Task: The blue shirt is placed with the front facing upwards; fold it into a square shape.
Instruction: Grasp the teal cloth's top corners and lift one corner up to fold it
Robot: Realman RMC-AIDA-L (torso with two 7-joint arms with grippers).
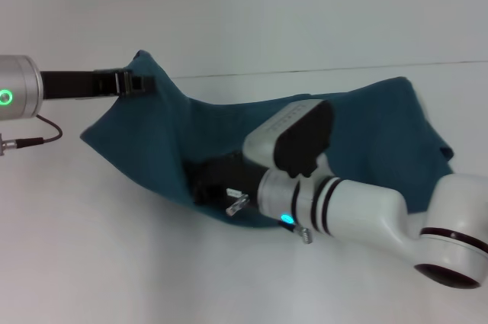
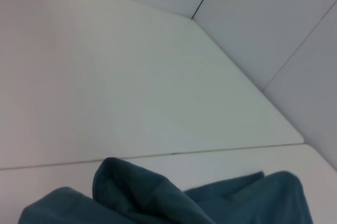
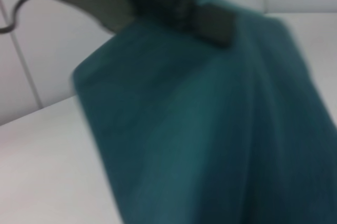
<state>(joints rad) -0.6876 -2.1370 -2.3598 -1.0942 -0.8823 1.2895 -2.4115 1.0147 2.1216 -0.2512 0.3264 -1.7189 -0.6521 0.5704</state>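
Blue shirt (image 1: 358, 129) is on the white bench (image 1: 91, 263), bunched and half lifted, plain teal side showing, no lettering in sight; its right part lies flat toward the bench's right side, its left part is pulled up into a peak; left tool (image 1: 131, 82) comes in from the left at the far edge and is clamped on that raised corner of the shirt; right tool (image 1: 210, 187) is low at the near hem, fingers buried in dark cloth, and shut, but cannot tell if it is holding; the right wrist view shows taut teal fabric with the left tool pinching it at the far end.

Risks, as judgement: cloth is stretched between the two tools, so if they move apart or at unequal pace the thin pinch at the left corner could slip and the fold collapses; the right tool's grip is unverified, so the near hem may drop out mid-carry and leave a skewed crease; fabric already sags in the middle, so laying it down could trap wrinkles or a doubled layer, giving no clean square; the right forearm overhangs the shirt and could drag it on retreat.
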